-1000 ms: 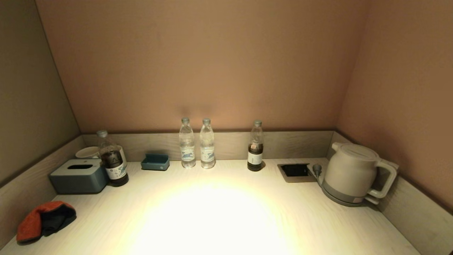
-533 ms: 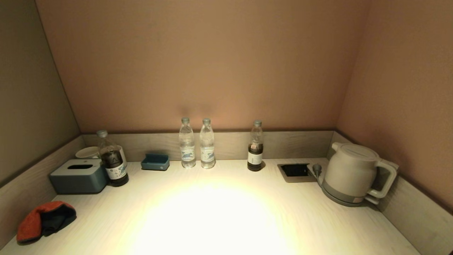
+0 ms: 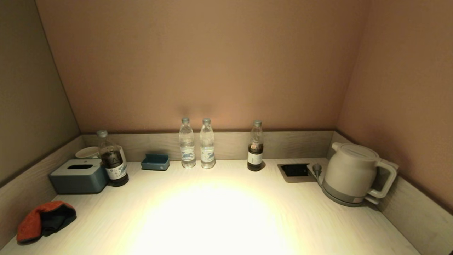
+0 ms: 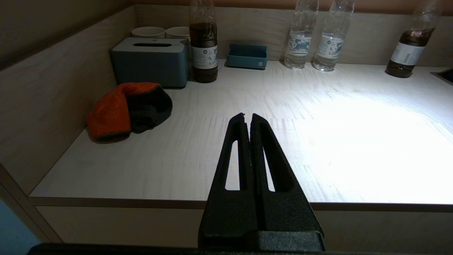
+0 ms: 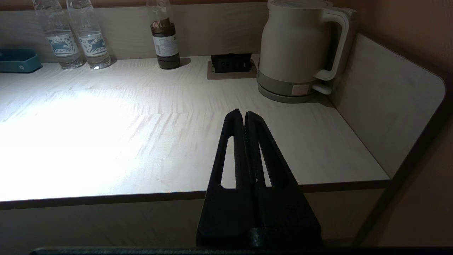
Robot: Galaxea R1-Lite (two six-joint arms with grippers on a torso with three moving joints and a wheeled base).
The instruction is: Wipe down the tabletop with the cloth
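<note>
The orange-red cloth lies crumpled, its dark underside showing, at the tabletop's near left corner against the side rim. The pale wood-grain tabletop is brightly lit in the middle. My left gripper is shut and empty, held before the front edge, well short of the cloth. My right gripper is shut and empty too, at the front edge on the kettle's side. Neither arm shows in the head view.
Along the back stand a blue-grey tissue box, a dark bottle, cups, a small blue tray, two water bottles, another dark bottle, a black recess and a white kettle.
</note>
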